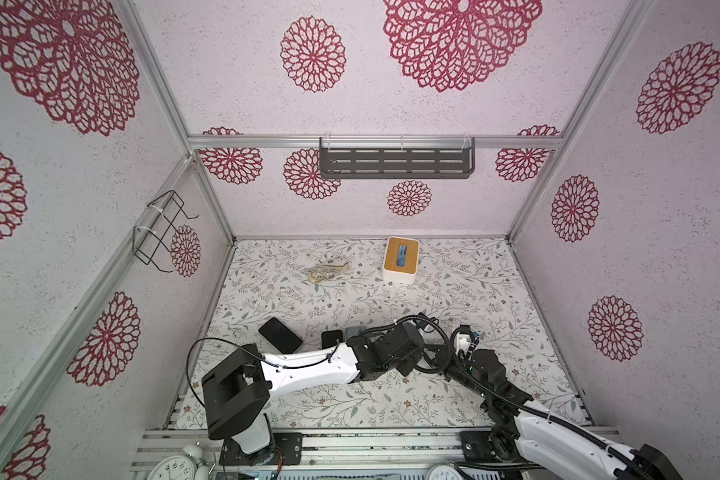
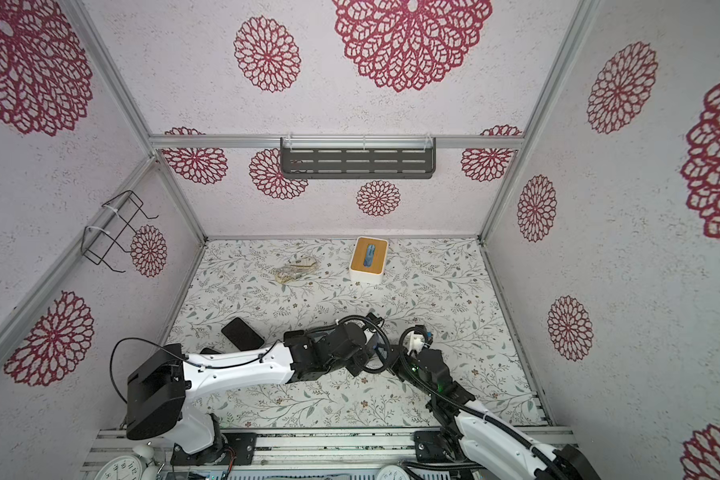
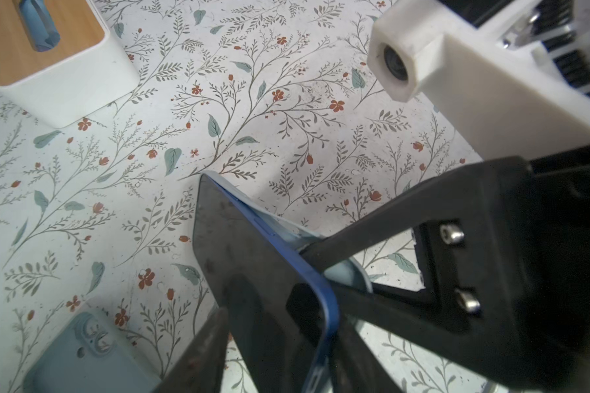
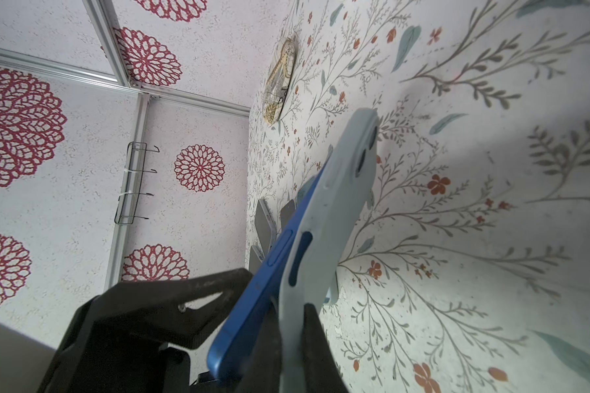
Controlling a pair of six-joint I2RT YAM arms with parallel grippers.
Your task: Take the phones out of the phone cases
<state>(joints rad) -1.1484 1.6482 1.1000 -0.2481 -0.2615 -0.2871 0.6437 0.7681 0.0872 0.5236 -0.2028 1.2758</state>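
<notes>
One phone [image 3: 252,272], half out of one case [image 4: 341,190]. Right gripper [image 4: 286,347] pinches the case. Left gripper [image 3: 280,343] straddles the phone, grip unclear tbh.

Floral tabletop [image 1: 454,291]: tissue box [image 1: 400,259], black phone [image 1: 280,335]

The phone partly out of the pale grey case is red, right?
No: the phone is blue, not red, as its edge in the right wrist view shows. It is indeed partly out of the pale grey case.
</notes>
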